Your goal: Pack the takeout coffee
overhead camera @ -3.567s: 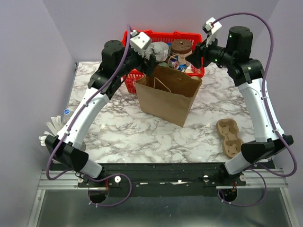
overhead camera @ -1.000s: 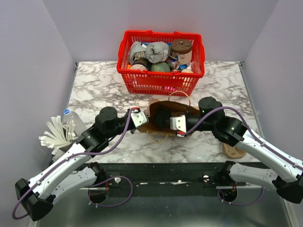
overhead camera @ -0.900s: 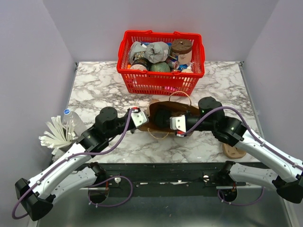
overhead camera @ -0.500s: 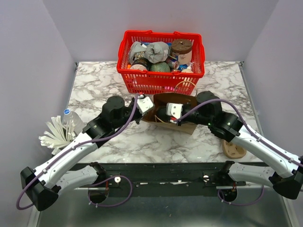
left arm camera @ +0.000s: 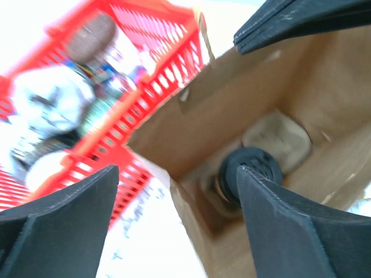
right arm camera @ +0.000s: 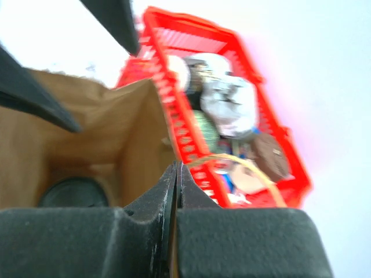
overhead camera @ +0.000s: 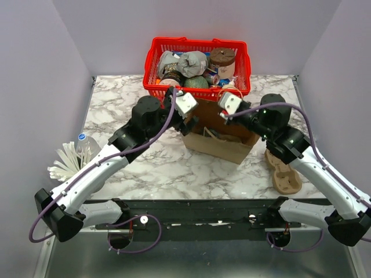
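The takeout coffee stands inside the brown paper bag (overhead camera: 223, 145); its black lid shows in the left wrist view (left arm camera: 250, 171) and the right wrist view (right arm camera: 72, 194). From above, the cup is hidden in the bag. My left gripper (overhead camera: 188, 114) is open, and in its wrist view (left arm camera: 177, 168) its jaws straddle the bag's left rim (left arm camera: 174, 191). My right gripper (overhead camera: 228, 106) is shut on the bag's back right rim, with the paper edge pinched between the tips (right arm camera: 177, 166). The bag's mouth is held open between the two grippers.
A red basket (overhead camera: 168, 95) of groceries, with a brown-lidded tub (overhead camera: 222, 57), stands right behind the bag. A cardboard cup carrier (overhead camera: 282, 169) lies at the right. A water bottle (overhead camera: 84, 145) and white plastic cutlery (overhead camera: 66, 165) lie at the left edge.
The bag moved from slumped near the front edge to upright nearer the basket. Both arms swung back with it, the right gripper on its rim.
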Controlling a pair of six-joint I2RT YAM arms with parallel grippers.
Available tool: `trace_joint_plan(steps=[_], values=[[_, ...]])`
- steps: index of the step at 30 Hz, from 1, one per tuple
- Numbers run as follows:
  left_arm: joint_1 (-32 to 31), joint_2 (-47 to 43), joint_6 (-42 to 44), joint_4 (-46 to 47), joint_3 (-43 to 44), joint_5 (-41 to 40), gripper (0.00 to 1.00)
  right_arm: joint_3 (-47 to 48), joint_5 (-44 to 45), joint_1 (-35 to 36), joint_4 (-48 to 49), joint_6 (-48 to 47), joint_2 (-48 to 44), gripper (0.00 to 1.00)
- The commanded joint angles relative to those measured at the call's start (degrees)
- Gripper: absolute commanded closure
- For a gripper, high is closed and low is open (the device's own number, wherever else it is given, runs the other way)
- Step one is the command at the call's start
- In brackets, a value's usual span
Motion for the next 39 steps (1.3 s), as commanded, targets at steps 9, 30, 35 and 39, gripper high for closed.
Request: trace_joint_plan(steps=[9,30,35,39], values=[[14.9,1.9,1.0,-17.5,20.6,5.0,0.02,6.4,0.1,-7.0,5.6,7.8,4.9,0.88],[40.3,0.3,12.6,-64.0,30.8,-18.2,0.08,14.4,-8.1,-7.4,-1.1,21.0,10.3,0.82],[49.6,8.6,9.2,-72.3,39.8,-20.7,0.11,22.2,-15.1,-7.4,-6.9,25.1,16.6,0.77],[54.8,5.7,10.2,-71.0,34.6,-25.9,0.12,29.0,-18.7,-7.4,-14.3,26.8,22.2,0.72]])
